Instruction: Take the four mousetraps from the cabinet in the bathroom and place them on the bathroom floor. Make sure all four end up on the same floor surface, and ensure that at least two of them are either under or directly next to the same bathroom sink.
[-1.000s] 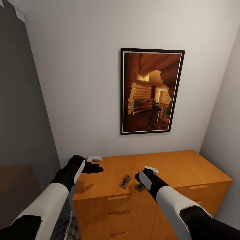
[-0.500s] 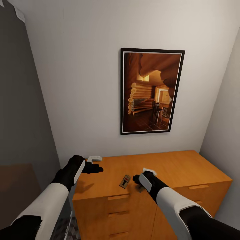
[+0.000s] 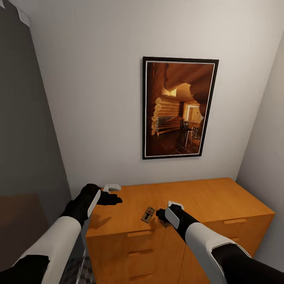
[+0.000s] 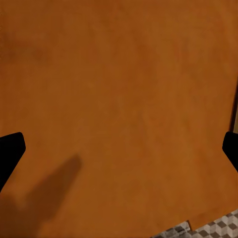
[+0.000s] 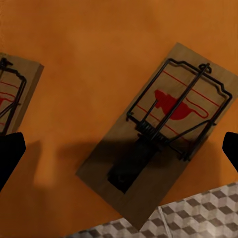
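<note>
The right gripper (image 3: 161,215) is hovering over the front edge of the low orange-brown wooden cabinet (image 3: 205,197), pointing down at its flat top. In the right wrist view its two black fingertips (image 5: 11,153) are sitting at opposite edges of the picture, spread wide, with nothing between them but the cabinet top and what lies on it. Directly below lies a small flat brown wooden mousetrap (image 5: 158,131) with dark wire and a red spot, tilted, one corner jutting past the cabinet's edge over the cube-patterned tiled floor (image 5: 198,215). The fingers are not touching it. A second wooden mousetrap (image 5: 12,96) is lying just beside it, partly cut off in that view; in the head view it is sitting on the cabinet top (image 3: 148,214), just left of the right gripper.

The left gripper (image 3: 114,199) is hanging over the cabinet's left end, apart from both traps. Its black fingertips (image 4: 10,151) are also standing wide apart, holding nothing, above bare wood.

A dark-framed picture of a log interior (image 3: 178,107) is hanging on the white wall above.
</note>
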`<state>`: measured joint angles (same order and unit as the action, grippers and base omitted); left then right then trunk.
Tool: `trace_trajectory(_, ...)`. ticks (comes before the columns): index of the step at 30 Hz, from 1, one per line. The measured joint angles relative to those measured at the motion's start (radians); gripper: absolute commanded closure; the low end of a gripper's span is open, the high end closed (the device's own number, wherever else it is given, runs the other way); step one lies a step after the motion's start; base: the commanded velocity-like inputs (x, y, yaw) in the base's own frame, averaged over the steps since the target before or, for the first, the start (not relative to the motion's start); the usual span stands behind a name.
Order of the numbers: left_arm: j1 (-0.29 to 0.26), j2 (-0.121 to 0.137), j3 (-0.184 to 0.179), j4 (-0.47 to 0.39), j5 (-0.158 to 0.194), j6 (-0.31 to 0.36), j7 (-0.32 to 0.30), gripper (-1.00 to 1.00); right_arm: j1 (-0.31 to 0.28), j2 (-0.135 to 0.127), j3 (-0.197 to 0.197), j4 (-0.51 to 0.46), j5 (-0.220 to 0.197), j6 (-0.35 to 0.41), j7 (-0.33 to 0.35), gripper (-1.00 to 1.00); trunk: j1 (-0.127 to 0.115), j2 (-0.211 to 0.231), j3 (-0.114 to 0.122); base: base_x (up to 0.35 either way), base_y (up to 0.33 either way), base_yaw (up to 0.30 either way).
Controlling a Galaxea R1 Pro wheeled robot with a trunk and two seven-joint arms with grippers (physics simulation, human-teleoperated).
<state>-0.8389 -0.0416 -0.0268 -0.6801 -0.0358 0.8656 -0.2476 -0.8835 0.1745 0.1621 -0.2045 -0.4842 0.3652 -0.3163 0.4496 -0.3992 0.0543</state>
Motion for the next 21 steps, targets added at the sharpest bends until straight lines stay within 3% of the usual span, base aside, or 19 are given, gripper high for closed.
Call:
trace_trajectory(10,0.0,0.0,0.0,0.0,0.0,-0.001,0.0,-1.0,0.0,0.0,-0.002,0.002,0.003,-0.016,0.005,-1.0,0.0,0.0,0.0,0.0,0.0,0.0)
trace_trajectory(21,0.0,0.0,0.001,0.0,-0.001,-0.001,0.0,-1.0,-0.001,-0.032,-0.002,0.003,0.003,-0.019,0.006,-1.0,0.0,0.0,0.0,0.0,0.0,0.0)
